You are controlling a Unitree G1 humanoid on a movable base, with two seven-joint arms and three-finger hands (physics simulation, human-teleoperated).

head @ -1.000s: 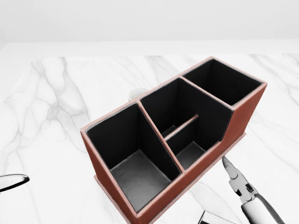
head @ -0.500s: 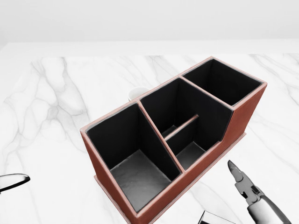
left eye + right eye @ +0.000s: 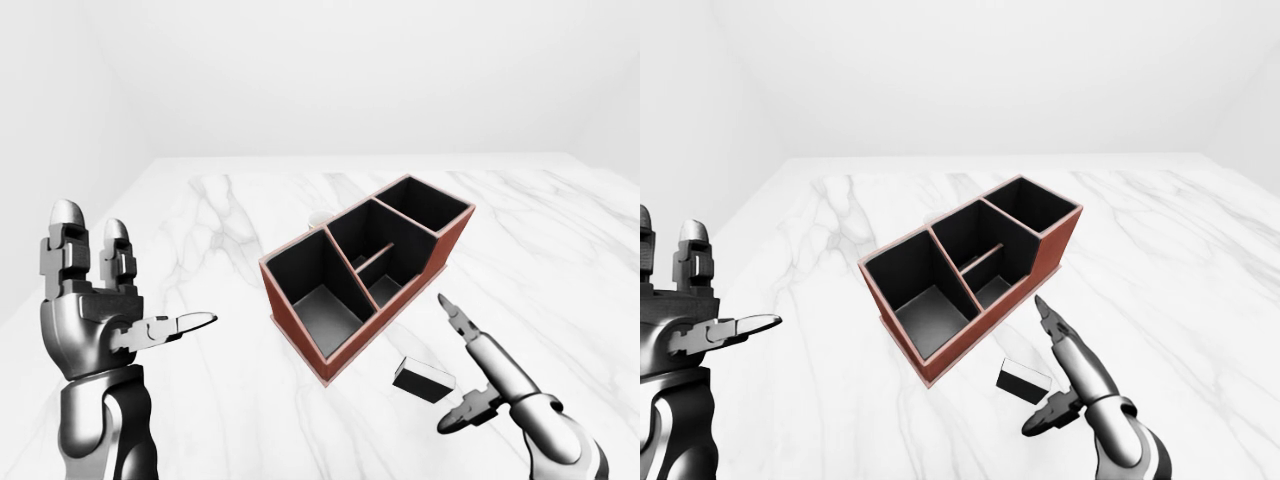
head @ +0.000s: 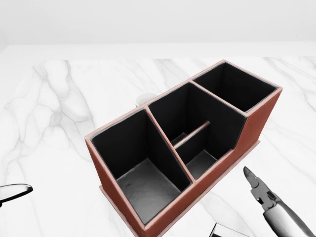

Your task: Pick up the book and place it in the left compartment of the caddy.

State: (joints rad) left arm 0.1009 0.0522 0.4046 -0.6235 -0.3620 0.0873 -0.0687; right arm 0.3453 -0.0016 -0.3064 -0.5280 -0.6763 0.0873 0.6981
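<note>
The caddy is red-brown with black inside and stands slantwise on the white marble table. Its left compartment is the nearest and holds nothing. The book, small and dark with a white edge, lies flat on the table just right of the caddy's near end; the head view shows only its corner. My right hand is open, with one finger pointing over the book and the thumb below it. My left hand is open and raised at the far left, well away from the caddy.
A white cup stands behind the caddy, mostly hidden by its wall. The caddy's middle section is split by a low divider, and its far compartment holds nothing. The table's left edge runs near my left hand.
In the head view my right hand's finger has slid a little to the right, away from the caddy's wall. The caddy, the book and my left hand have not moved.
</note>
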